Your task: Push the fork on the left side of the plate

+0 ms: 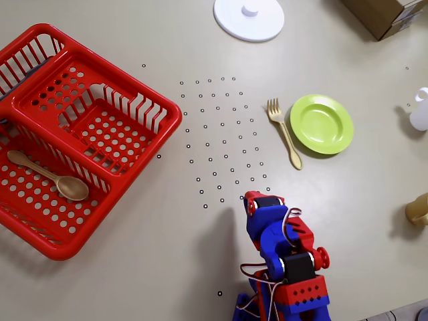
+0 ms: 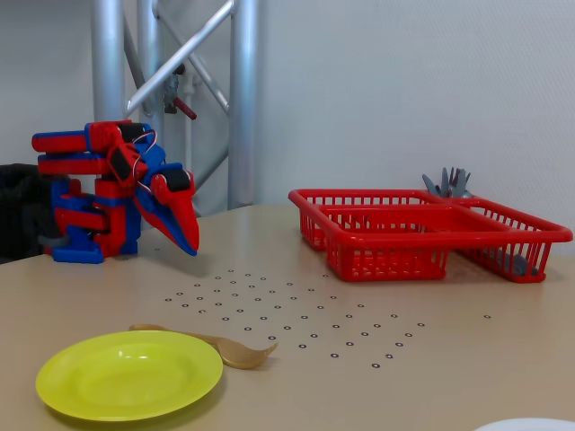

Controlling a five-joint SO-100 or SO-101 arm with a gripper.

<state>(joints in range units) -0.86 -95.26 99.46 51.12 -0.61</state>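
Observation:
The tan fork (image 1: 284,132) lies flat just left of the lime-green plate (image 1: 322,124) in the overhead view, tines toward the top; its handle nearly touches the plate's rim. In the fixed view the fork (image 2: 216,343) lies behind and to the right of the plate (image 2: 128,374). My red and blue gripper (image 1: 258,200) is folded back near the arm's base, well below the fork, hanging above the table. In the fixed view the gripper (image 2: 187,244) points down with its jaws shut and nothing in them.
A red basket (image 1: 73,127) fills the left of the overhead view, with a tan spoon (image 1: 47,175) inside. A white knobbed disc (image 1: 249,17) lies at the top, a cardboard box (image 1: 388,15) at top right, and a white object (image 1: 420,110) at the right edge.

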